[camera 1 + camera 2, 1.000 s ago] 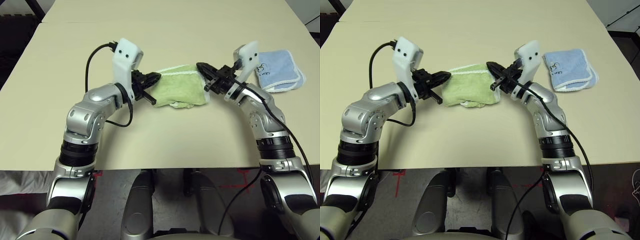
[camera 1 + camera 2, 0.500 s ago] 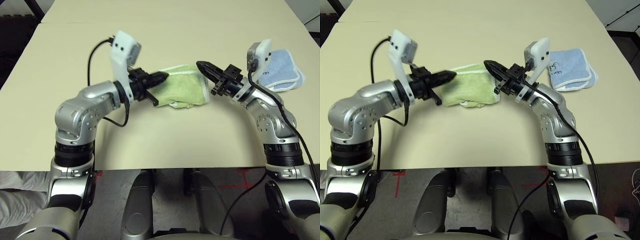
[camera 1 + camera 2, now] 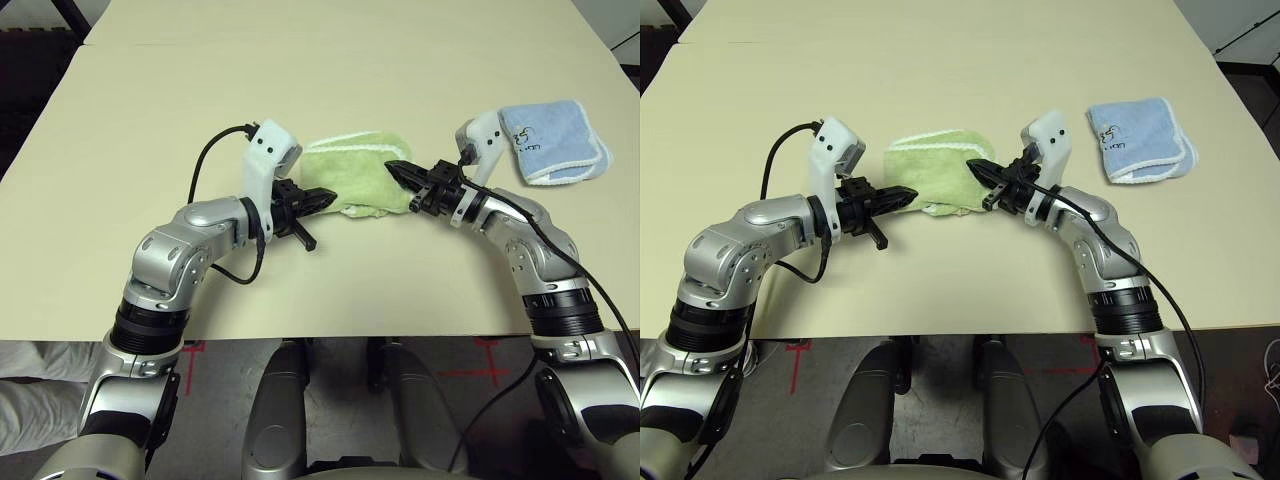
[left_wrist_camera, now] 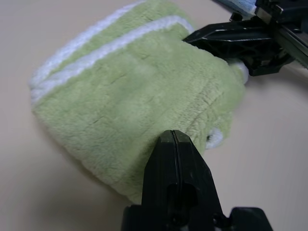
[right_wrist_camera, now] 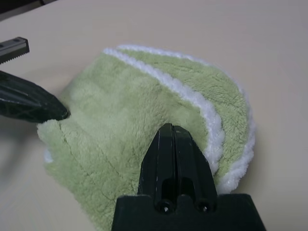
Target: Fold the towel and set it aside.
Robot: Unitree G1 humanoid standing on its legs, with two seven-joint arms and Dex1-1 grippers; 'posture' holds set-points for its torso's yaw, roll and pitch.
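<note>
1. Fingers first — the left gripper [image 3: 322, 197] has its two black fingers pressed together with no cloth between them, their tips at the left end of the light green terry towel with white stitched edging [image 3: 355, 183]. The right gripper [image 3: 399, 170] is likewise pinched closed on nothing, its tips touching or just beside the towel's right end.

2. That green towel lies as a folded, somewhat puffy bundle on the pale beige table [image 3: 150, 120], at the middle of the scene, directly between the two grippers. In the left wrist view the closed fingers [image 4: 175, 166] sit against the towel's near edge, with the right gripper's black tips at the opposite end.

3. The towel's long axis runs left to right, along the line joining the two grippers. Each arm faces one short end, pointing inward, and both are about equally close — neither has a clear advantage.

4. A smaller light blue terry towel with white edging [image 3: 552, 140] lies folded at the far right of the table, well apart from the green one and just beyond the right arm's white wrist housing [image 3: 478, 140].

5. By my reading the fold looks largely done, though the bundle is loose and uneven. Setting it aside would need the fingers to part and take hold of an end, since neither pair holds anything now.
</note>
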